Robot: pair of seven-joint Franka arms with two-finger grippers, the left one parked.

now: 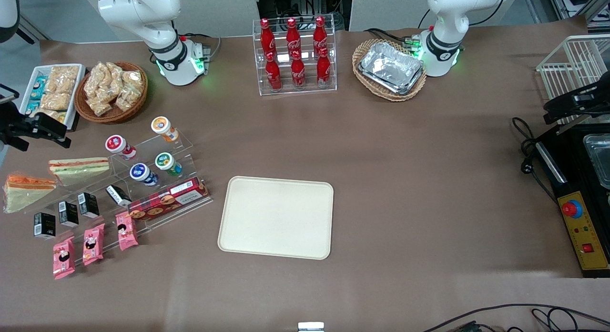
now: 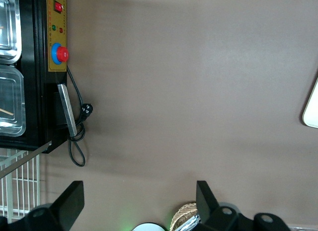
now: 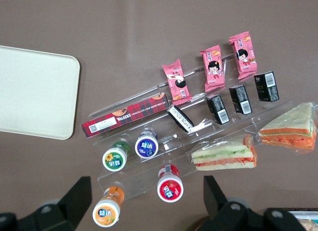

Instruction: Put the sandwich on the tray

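Two clear-wrapped sandwich wedges lie on the clear acrylic display stand (image 1: 143, 189) toward the working arm's end of the table: the sandwich (image 1: 24, 189) with the bright orange top layer, and just beside it the paler wedge (image 1: 78, 169) with red-and-green striped filling, the two close together but not touching. The gripper (image 1: 35, 129) hangs above the table near the white snack dish (image 1: 33, 79), well above the sandwiches and holding nothing; in the right wrist view its two dark fingers (image 3: 74, 196) stand spread wide apart, with the stand's small round-lidded jars (image 3: 146, 144) between and around them. The orange-topped sandwich (image 3: 290, 129) rests on its side at the end of the stand. Three pink snack packets (image 1: 93, 244) and small black boxes (image 1: 66, 215) line the stand's lower steps, nearer the front camera, and a red plaid biscuit box (image 1: 169, 198) lies at the stand's tray-side end. The tray (image 1: 276, 217), cream-beige with rounded corners, lies flat on the brown table near the middle, close to the stand's edge and apart from the sandwich, with nothing on it. A wicker basket of snack bags (image 1: 112, 91) sits beside the snack dish, and a rack of red cola bottles (image 1: 295, 55) stands farther from the front camera than the tray.
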